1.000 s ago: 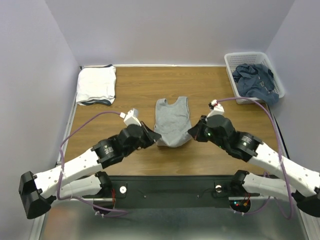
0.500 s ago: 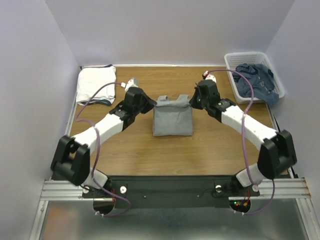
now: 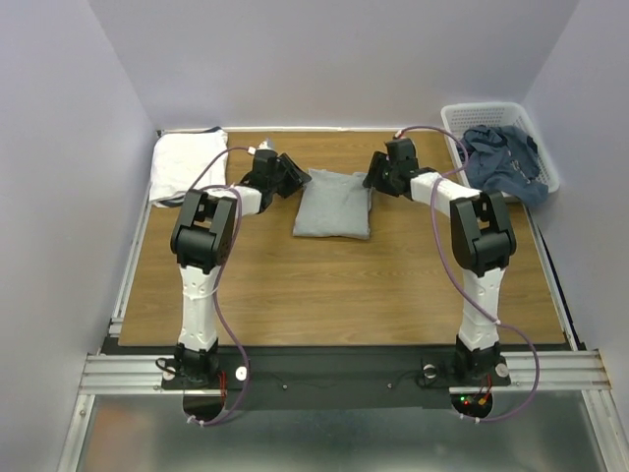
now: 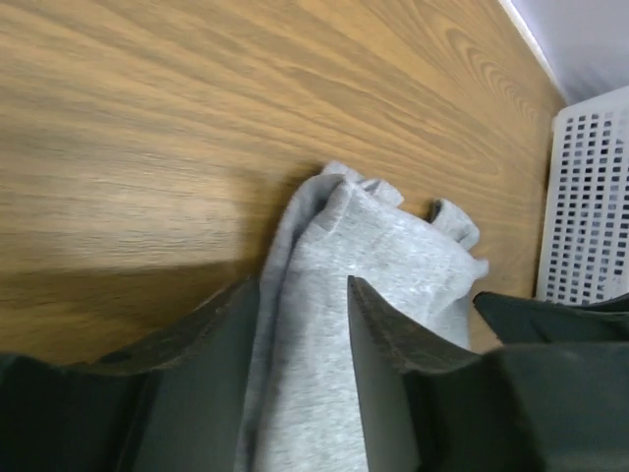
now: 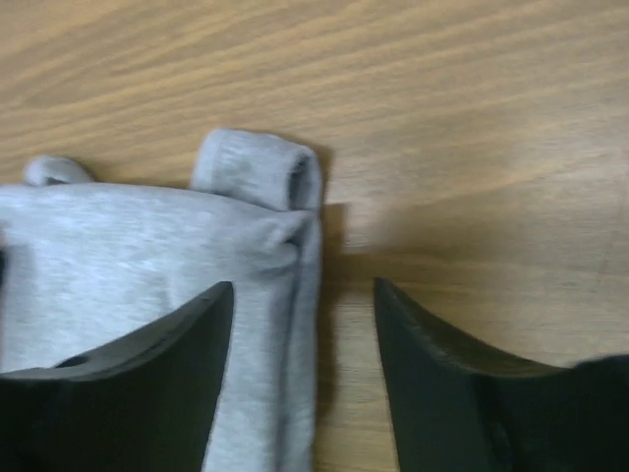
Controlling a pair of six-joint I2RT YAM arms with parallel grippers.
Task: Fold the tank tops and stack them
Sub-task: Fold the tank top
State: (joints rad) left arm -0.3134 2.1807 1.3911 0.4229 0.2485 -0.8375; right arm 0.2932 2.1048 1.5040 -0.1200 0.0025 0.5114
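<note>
Heather-grey knit tank top (image 3: 332, 205) lies doubled over into a neat rectangle on the wood-grain table (image 3: 295, 285), toward its far side between the two arms, with its narrow strap loops peeking out along the far edge. A folded pile of white cloth (image 3: 189, 167) sits in the far left corner, which I take to be the stack begun, while crumpled dusty blue garments (image 3: 501, 157) wait in the white plastic lattice basket (image 3: 462, 116) at the far right. So the job looks partly done: the grey top may want another fold and must go onto the pile, and the blue pieces have not been started. The left gripper (image 3: 298, 180) sits low at the top's left far corner, jaws parted, grey cloth lying in the gap but not pinched. The right gripper (image 3: 374, 178) is at the right far corner — jaws spread wider, straddling the cloth's edge and bare wood, holding nothing.
</note>
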